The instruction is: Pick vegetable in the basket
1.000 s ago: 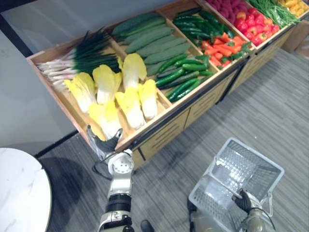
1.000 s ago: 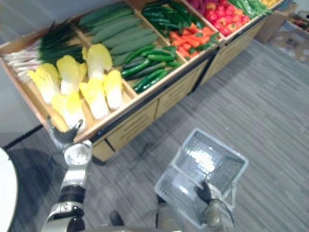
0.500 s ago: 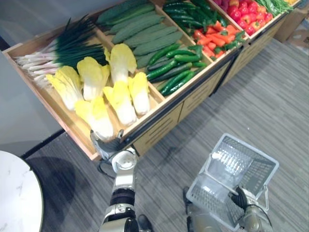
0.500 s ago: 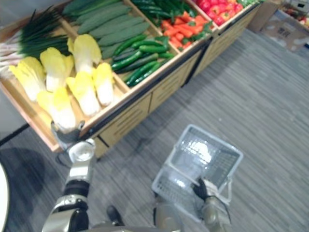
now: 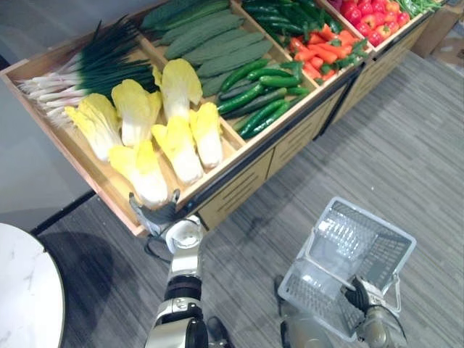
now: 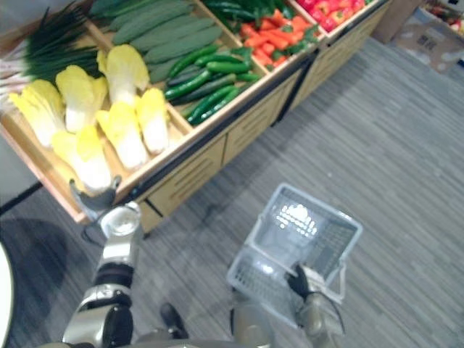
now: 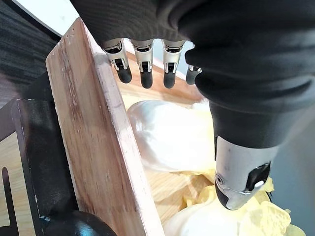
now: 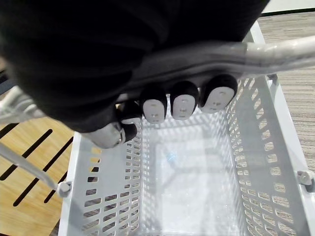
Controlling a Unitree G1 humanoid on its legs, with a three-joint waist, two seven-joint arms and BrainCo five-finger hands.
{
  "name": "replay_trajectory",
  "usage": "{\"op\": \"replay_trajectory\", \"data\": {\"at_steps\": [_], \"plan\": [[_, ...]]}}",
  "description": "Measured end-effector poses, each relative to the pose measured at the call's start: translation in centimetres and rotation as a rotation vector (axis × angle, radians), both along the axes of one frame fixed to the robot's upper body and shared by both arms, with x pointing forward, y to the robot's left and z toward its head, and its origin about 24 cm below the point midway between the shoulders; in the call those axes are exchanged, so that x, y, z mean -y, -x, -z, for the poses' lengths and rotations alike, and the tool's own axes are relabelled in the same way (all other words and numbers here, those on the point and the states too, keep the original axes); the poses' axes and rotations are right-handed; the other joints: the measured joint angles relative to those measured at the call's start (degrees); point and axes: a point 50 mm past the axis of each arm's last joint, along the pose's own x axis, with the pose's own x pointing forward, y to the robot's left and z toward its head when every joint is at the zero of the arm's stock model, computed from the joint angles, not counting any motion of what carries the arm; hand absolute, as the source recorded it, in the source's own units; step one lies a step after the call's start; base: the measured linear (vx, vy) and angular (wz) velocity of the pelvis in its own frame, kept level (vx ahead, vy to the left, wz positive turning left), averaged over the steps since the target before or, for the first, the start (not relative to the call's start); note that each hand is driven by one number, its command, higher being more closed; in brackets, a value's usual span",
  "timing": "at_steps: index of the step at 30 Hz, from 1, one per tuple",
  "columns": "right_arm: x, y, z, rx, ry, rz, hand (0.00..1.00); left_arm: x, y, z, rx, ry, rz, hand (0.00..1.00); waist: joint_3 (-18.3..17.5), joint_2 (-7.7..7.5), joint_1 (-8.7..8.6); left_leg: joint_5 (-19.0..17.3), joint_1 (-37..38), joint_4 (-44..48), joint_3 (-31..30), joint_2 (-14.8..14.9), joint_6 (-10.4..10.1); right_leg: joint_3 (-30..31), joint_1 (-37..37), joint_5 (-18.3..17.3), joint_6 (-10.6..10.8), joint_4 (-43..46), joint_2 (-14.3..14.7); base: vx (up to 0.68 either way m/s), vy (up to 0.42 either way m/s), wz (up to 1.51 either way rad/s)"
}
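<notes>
Several yellow-white napa cabbages lie in the front left compartment of the wooden display crate (image 5: 109, 190). The nearest cabbage (image 5: 145, 174) rests by the crate's front rim. My left hand (image 5: 154, 212) is at that rim just below it, open. In the left wrist view its straight fingers (image 7: 142, 69) reach over the wooden edge (image 7: 98, 128), with the cabbage (image 7: 172, 137) between fingers and thumb (image 7: 241, 182). Low on my right hangs the white plastic basket (image 5: 373, 222), with nothing inside. My right hand (image 5: 360, 293) is shut on its handle (image 8: 231, 51).
Behind the cabbages lie scallions (image 5: 94, 69). Long green gourds (image 5: 210, 43), cucumbers (image 5: 261, 101), carrots (image 5: 319, 51) and red peppers (image 5: 370, 14) fill the compartments to the right. A white round table (image 5: 25, 290) stands at the lower left. Grey carpet lies around the basket.
The whole picture has shifted, so the camera moved. My left hand has edged closer under the nearest cabbage at the crate's front rim. The right hand keeps its hold on the basket handle.
</notes>
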Motion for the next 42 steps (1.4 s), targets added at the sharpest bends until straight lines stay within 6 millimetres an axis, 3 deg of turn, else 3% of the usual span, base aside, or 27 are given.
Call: {"op": "replay_trajectory", "data": {"at_steps": [18, 42], "plan": [[-0.1, -0.5, 0.4, -0.019, 0.005, -0.018, 1.0, -0.4, -0.9, -1.0, 0.037, 0.047, -0.049, 0.0, 0.5, 0.08, -0.02, 1.6, -1.1, -1.7, -2.3, -0.4, 0.4, -0.3, -0.4, 2.1, 0.1, -0.8, -0.3, 0.0, -0.009, 0.05], [-0.6, -2.8, -0.7, 0.061, 0.017, -0.065, 1.0, -3.2, -4.5, -6.6, 0.148, 0.029, -0.111, 0.0, 4.0, -0.62, -1.46, 5.8, -5.2, -5.9, -3.5, -1.1, 0.1, -0.3, -5.4, 1.8, -0.2, -0.9, -0.3, 0.01, -0.004, 0.02]]}}
